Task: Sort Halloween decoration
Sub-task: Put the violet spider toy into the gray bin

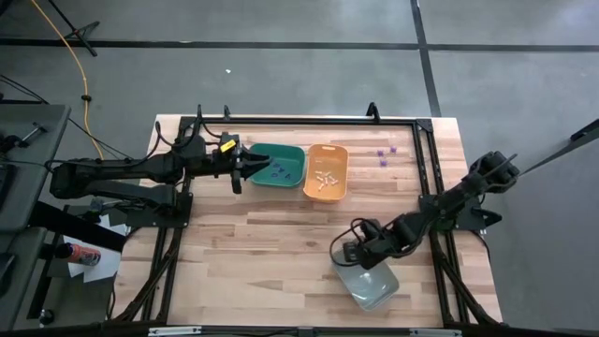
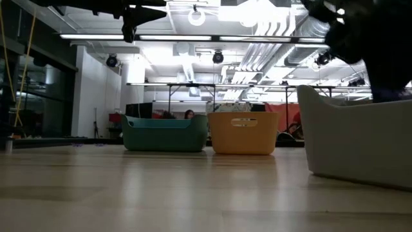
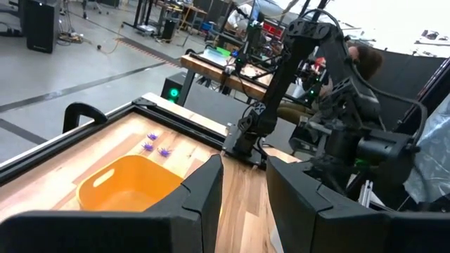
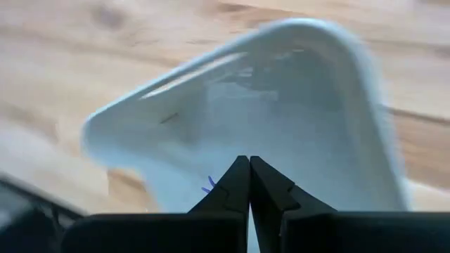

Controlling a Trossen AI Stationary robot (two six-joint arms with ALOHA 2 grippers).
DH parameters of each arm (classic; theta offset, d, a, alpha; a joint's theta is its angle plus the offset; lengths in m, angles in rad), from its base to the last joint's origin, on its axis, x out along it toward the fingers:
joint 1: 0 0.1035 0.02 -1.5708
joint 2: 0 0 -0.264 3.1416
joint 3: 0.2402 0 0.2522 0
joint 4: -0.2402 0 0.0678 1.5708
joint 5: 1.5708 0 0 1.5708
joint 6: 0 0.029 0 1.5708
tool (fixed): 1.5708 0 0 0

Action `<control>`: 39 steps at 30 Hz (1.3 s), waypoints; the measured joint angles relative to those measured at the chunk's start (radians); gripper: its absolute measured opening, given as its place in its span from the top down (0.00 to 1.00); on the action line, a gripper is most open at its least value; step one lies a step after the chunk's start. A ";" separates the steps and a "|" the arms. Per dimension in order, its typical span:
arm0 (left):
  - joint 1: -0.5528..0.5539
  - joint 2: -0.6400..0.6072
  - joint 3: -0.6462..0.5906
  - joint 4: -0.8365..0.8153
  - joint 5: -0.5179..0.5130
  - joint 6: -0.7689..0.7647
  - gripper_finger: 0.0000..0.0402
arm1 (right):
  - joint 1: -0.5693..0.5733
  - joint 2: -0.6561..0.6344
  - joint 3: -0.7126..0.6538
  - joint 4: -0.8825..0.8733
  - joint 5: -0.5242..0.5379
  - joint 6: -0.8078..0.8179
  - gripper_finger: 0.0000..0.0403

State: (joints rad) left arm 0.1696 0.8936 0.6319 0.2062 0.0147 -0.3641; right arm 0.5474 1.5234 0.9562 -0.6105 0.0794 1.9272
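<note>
**Wooden counter, three bins, right claw pinched over the grey one**

Wood planks of the counter [image 1: 262, 253] carry everything you need, so start at the near edge. Your right claw [image 4: 249, 184] hangs over the grey bin [image 1: 368, 284] with its fingers pressed together; a sliver of purple shows beside the tips, perhaps a trinket caught between them, though you cannot be sure from this angle. If it is a purple piece, it probably belongs with the others in green, so lift straight up before you swing, and keep clear of the bin wall.

Farther back, your left claw [image 1: 245, 166] sits over the rim of the green bin [image 1: 278, 164], fingers partly apart with nothing visible between them. Purple trinkets in the green bin [image 1: 277, 169] lie inside it; cream trinkets [image 1: 326, 180] fill the orange bin [image 1: 326, 171] beside it.

Farthest off, loose purple trinkets [image 1: 385, 153] remain on bare wood, well apart from the bins. Come down on them from directly above, one at a time
</note>
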 joint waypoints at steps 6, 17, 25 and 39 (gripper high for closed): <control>0.000 0.000 0.000 0.000 0.000 0.000 0.75 | -0.039 0.000 0.045 0.001 -0.001 -0.317 1.00; 0.000 0.000 0.000 0.000 0.000 0.000 0.75 | -0.083 0.000 0.049 -0.014 -0.061 -0.500 0.70; 0.000 0.000 0.000 -0.001 0.000 0.000 0.75 | -0.101 -0.014 0.100 0.000 -0.106 -0.613 0.59; 0.000 0.000 0.000 -0.003 -0.001 0.060 0.75 | 0.079 -0.014 0.079 0.097 -0.320 -0.628 0.97</control>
State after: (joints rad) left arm 0.1696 0.8936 0.6319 0.2031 0.0139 -0.3042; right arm 0.6261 1.5092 1.0350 -0.5138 -0.2404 1.2995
